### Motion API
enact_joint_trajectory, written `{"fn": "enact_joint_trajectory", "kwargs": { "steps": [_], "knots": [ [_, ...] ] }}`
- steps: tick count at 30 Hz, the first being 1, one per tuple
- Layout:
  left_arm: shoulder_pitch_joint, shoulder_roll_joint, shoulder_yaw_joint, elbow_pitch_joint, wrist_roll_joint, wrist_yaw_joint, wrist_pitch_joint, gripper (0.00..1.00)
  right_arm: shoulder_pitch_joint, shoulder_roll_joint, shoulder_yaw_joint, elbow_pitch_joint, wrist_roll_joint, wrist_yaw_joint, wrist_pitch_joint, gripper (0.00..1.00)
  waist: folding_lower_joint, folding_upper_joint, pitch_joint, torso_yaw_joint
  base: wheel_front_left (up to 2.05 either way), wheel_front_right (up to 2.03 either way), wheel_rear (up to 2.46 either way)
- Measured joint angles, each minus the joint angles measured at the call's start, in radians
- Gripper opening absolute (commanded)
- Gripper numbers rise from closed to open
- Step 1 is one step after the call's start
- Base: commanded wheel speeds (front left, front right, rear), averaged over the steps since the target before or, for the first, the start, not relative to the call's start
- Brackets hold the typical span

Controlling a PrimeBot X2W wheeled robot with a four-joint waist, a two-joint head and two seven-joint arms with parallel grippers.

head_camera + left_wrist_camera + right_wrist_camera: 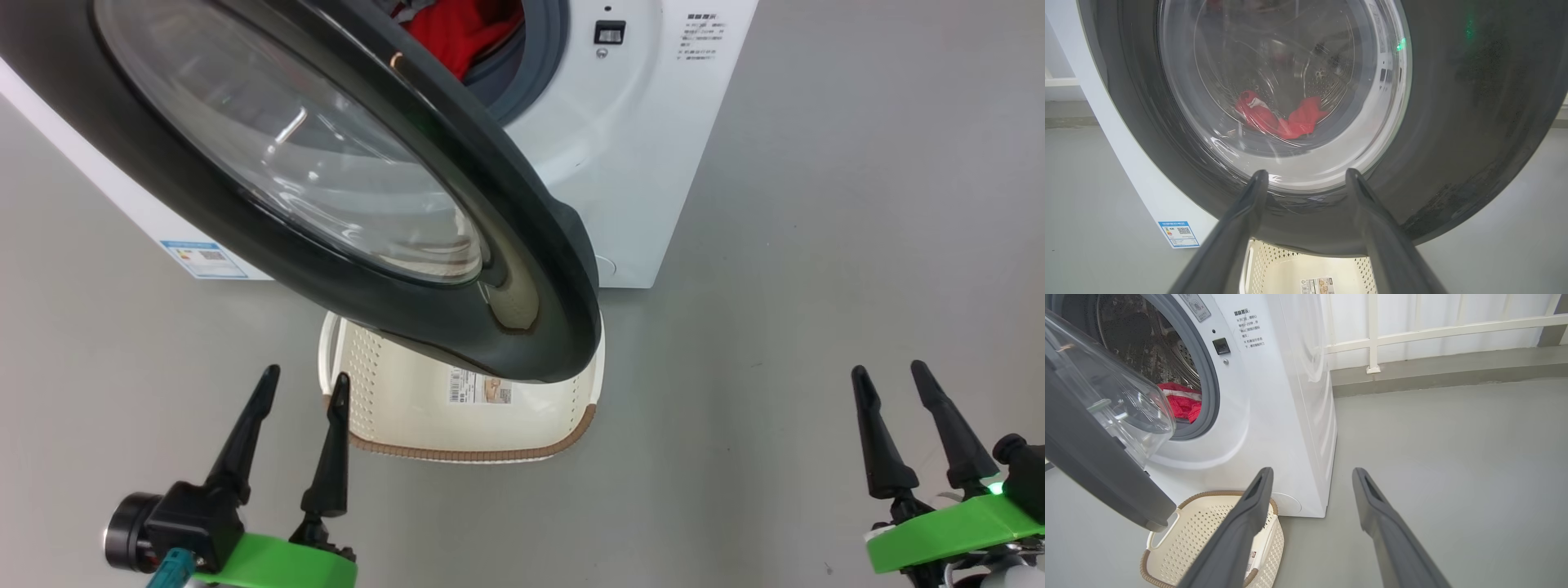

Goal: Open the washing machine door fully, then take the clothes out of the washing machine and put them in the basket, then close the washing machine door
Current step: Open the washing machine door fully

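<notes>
The washing machine door (539, 269) stands partly open from the washing machine (645, 163). The clothes (457, 33) lie in its drum (1147, 347), and the basket (424, 408) sits just before it. The left gripper (306, 376) and right gripper (888, 369), out in front, are spread and empty.

washing machine door (326, 188): swung out before washing machine (637, 147), over basket (408, 400) | basket: on floor (816, 286), just before machine | clothes (453, 33): in drum, behind door | left gripper (306, 376): at basket's left end | right gripper (888, 369): well right of basket
</notes>
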Motion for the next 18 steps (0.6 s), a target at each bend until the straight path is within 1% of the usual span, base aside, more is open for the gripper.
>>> {"fn": "enact_joint_trajectory", "kwargs": {
  "steps": [4,5,6,7,10,11,14,15,18],
  "knots": [
    [0.000,0.000,-0.006,-0.002,0.000,0.000,0.000,1.00,-0.005,0.001,0.039,-0.019,0.058,0.000,0.000,1.00,0.0000,0.0000,-0.001,0.006,0.00,0.00,0.00],
    [0.000,0.000,-0.008,-0.002,0.000,0.000,0.000,1.00,-0.009,0.000,0.053,-0.025,0.075,0.000,0.000,0.53,0.0000,0.0000,-0.001,0.008,0.00,0.00,0.00],
    [0.001,0.000,-0.012,-0.002,0.000,0.000,0.000,1.00,-0.018,-0.003,0.070,-0.028,0.091,0.000,0.000,0.18,0.0000,0.0000,-0.002,0.011,0.00,0.00,0.00],
    [0.001,0.000,-0.018,-0.003,-0.002,0.000,0.000,1.00,-0.031,-0.005,0.083,-0.032,0.104,0.000,0.000,0.00,0.0000,0.0000,-0.003,0.014,0.00,0.00,0.00],
    [0.002,0.000,-0.030,-0.002,-0.009,0.000,0.000,1.00,-0.066,-0.011,0.107,-0.044,0.131,0.000,0.000,0.00,0.0000,0.0000,-0.004,0.022,0.00,0.00,0.00],
    [0.005,0.000,-0.039,-0.002,-0.012,0.008,0.000,1.00,-0.102,-0.016,0.127,-0.053,0.169,0.000,0.000,0.00,0.0000,0.0000,-0.006,0.033,0.00,0.00,0.00],
    [0.013,0.000,-0.056,-0.002,-0.024,0.016,0.000,1.00,-0.153,-0.030,0.172,-0.058,0.235,0.000,0.000,0.00,0.0000,0.0000,-0.008,0.051,0.00,0.00,0.00],
    [0.013,0.000,-0.056,-0.002,-0.024,0.016,0.000,1.00,-0.153,-0.030,0.172,-0.058,0.235,0.000,0.000,0.00,0.0000,0.0000,-0.008,0.051,0.00,0.00,0.00],
    [0.023,0.000,-0.070,-0.002,-0.039,0.020,0.000,1.00,-0.209,-0.052,0.233,-0.061,0.323,0.000,0.000,0.00,0.0000,0.0000,-0.008,0.071,0.00,0.00,0.00]
  ]
}}
